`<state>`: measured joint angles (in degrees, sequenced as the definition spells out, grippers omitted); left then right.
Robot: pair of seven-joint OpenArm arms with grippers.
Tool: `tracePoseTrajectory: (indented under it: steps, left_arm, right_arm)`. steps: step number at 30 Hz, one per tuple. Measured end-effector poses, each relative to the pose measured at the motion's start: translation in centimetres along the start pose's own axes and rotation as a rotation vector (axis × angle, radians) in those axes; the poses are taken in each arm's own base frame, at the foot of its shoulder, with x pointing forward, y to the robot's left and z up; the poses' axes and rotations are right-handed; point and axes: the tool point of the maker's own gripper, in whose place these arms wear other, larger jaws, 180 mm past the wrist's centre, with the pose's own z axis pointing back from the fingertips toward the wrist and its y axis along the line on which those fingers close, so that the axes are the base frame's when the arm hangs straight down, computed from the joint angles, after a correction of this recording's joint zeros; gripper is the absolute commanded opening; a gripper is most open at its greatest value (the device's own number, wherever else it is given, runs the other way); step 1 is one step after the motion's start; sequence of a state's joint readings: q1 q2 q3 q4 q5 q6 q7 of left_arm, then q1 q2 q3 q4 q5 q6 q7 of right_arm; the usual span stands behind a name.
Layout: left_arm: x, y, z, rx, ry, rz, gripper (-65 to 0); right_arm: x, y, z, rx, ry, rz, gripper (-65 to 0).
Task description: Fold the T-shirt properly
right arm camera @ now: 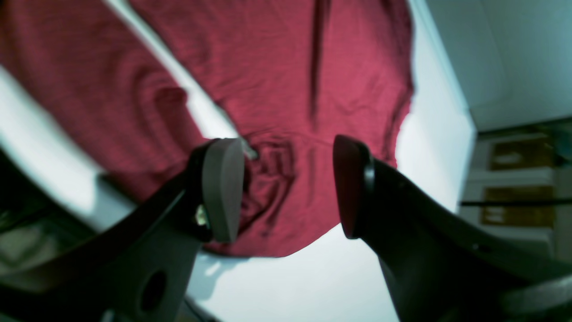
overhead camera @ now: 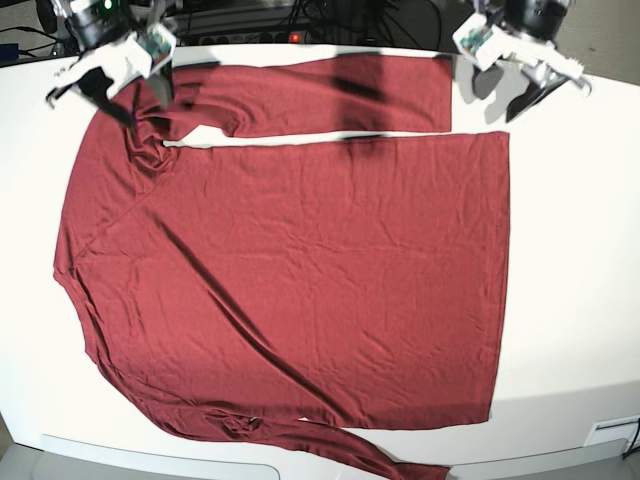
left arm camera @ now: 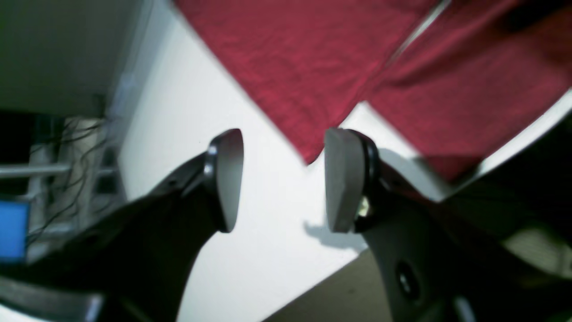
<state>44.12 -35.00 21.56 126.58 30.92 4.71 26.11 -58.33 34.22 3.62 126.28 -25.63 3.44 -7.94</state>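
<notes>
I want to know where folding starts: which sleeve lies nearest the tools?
The far sleeve, stretched straight along the table's back edge between both tools; the other sleeve lies bunched along the near edge.

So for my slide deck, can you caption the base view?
Maroon T-shirt spread flat on a white table, open left gripper and right gripper poised above its far edge.

You lose the lower sleeve of the maroon long-sleeved knit T-shirt at the base view's bottom edge. Both wrist views are blurred, each cropping the T-shirt. The clutter beyond the white bench is too smeared for you to name.
</notes>
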Motion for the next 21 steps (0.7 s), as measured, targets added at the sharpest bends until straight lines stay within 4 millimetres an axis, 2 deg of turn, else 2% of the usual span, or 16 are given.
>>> tracePoseTrajectory:
  steps: [5, 9, 13, 21]
  left_arm:
    - [1.9, 0.3, -1.9, -0.071, -0.067, 0.033, -36.0]
    - [2.6, 2.2, -2.9, -0.049, -0.102, -0.015, -36.0]
    - [2.3, 3.4, -3.2, -0.038, -0.096, -0.065, -36.0]
    - [3.2, 5.0, -3.2, 0.073, -0.127, 0.031, -36.0]
  right_arm:
    - [1.3, -1.6, 0.3, -0.085, 0.014, 0.047, -32.3]
    - [1.6, -2.8, 0.6, -0.111, 0.036, 0.080, -32.3]
    - [1.4, -3.3, 0.4, -0.095, 0.037, 0.136, -32.3]
    - [1.7, -4.3, 0.1, -0.114, 0.016, 0.174, -32.3]
